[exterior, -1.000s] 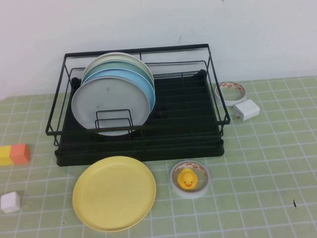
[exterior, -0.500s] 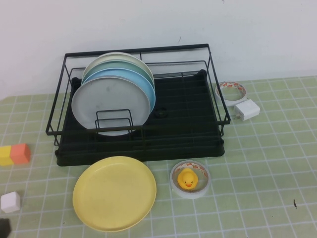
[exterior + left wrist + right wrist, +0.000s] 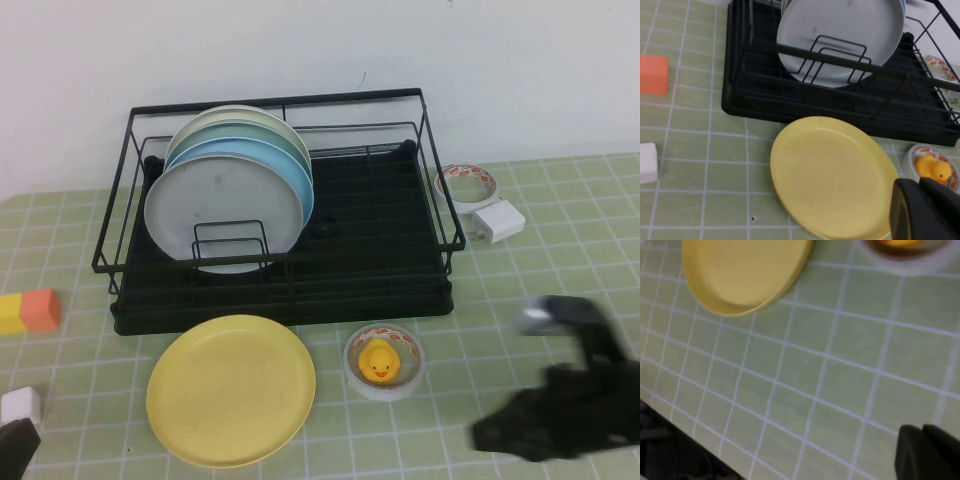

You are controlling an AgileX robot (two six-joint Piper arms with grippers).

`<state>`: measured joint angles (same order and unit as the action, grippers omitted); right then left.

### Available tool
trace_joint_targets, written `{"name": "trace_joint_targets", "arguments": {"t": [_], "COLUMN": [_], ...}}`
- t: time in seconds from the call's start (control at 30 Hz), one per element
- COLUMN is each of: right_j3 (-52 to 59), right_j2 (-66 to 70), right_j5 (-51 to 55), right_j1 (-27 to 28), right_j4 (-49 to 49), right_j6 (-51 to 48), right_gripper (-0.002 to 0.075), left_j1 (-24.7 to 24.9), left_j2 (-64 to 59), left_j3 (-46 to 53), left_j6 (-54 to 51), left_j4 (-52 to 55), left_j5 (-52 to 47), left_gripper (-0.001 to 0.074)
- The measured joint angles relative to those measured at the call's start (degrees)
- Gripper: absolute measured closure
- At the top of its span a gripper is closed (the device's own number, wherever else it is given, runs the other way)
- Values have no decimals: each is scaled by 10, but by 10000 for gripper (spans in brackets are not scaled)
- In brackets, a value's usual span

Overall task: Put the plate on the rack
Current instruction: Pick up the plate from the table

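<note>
The plate (image 3: 231, 389) is lying flat on the table just near of the rack (image 3: 282, 205), not yet gripped. The right gripper (image 3: 500, 437) is hovering near-right, the left gripper (image 3: 15, 450) hanging at the near-left corner; their fingers' state I cannot tell.

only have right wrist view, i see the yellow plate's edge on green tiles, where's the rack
observer: In the high view the rack stands just behind the plate, toward the wall.
operator: any free slots
observer: Its left part holds standing plates; its right part looks bare.
operator: where are the arms
observer: The right end effector is low at the front right, right of the tape ring; the left end effector is at the front left corner.
</note>
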<state>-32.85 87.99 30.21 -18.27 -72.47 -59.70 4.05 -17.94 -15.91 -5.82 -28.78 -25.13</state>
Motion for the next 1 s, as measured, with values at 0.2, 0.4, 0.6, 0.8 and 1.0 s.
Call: {"name": "trace_joint_targets", "arguments": {"t": [0.2, 0.4, 0.6, 0.8, 1.0], "right_j3": [-121, -234, -318, -374, -406], "right_j2": [109, 222, 292, 339, 377], "right_j5": [-32, 4, 28, 37, 29], "right_j1": [-96, -117, -117, -122, -145], "right_j4": [-18, -25, -25, -25, -25], "right_j6": [-10, -10, 17, 63, 94], "right_gripper": [728, 697, 426, 323, 315], "left_j1": [0, 0, 0, 0, 0], "left_j2": [0, 0, 0, 0, 0], "left_j3": [3, 3, 3, 3, 3], "left_j6": [1, 1, 1, 1, 1], "left_j4": [-13, -13, -13, -13, -15], "left_j5": [8, 8, 8, 14, 17], "left_gripper": [738, 737, 738, 738, 738]}}
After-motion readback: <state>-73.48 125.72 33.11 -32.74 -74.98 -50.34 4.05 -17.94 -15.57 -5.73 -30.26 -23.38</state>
